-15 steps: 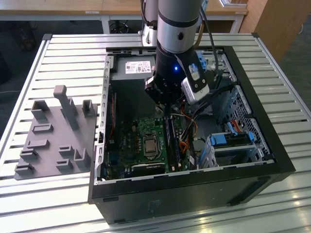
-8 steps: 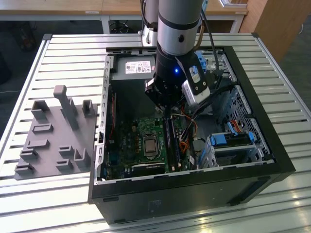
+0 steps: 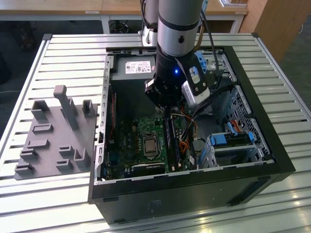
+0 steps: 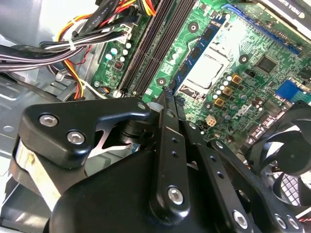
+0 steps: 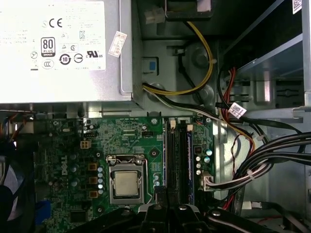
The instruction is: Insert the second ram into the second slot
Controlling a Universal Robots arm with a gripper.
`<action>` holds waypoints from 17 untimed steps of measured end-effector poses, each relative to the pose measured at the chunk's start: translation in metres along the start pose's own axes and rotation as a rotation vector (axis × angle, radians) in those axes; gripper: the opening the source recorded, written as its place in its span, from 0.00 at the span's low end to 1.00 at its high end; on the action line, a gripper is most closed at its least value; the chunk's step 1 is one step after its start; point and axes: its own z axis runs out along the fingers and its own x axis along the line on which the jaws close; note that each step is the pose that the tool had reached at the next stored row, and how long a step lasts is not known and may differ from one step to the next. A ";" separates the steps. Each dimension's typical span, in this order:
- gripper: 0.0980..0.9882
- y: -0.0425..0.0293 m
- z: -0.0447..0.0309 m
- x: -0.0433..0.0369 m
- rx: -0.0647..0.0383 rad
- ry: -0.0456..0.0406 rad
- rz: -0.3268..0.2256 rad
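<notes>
My gripper (image 3: pixel 166 115) reaches down into the open computer case (image 3: pixel 194 182), just above the green motherboard (image 5: pixel 131 138). In both wrist views its thin black fingers are drawn together, tips (image 4: pixel 167 95) (image 5: pixel 160 195) over the near end of the two long dark memory slots (image 5: pixel 171 160) (image 4: pixel 143 48) (image 3: pixel 170 143), slightly toward the processor socket (image 5: pixel 125 183). A long blue memory stick is held at the tips; it is the second ram. The slot farther from the socket carries a stick with a blue edge (image 5: pixel 192 160).
The power supply (image 5: pixel 58 48) sits beyond the slots' far end. Cable bundles (image 5: pixel 257 160) (image 4: pixel 73 46) run beside the slots, and a fan (image 4: pixel 291 155) lies past the socket. Blue-latched drive bays (image 3: pixel 231 141) fill the exterior view's right. A grey fixture (image 3: pixel 53 136) sits outside the case.
</notes>
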 end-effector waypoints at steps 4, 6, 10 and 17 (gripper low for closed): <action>0.03 0.0000 0.0012 0.0000 0.000 0.0000 0.000; 0.03 0.0000 0.0019 0.0000 0.000 0.0002 0.000; 0.03 -0.0002 0.0025 0.0000 0.000 0.0003 0.000; 0.03 -0.0002 0.0036 0.0000 0.000 0.0002 0.000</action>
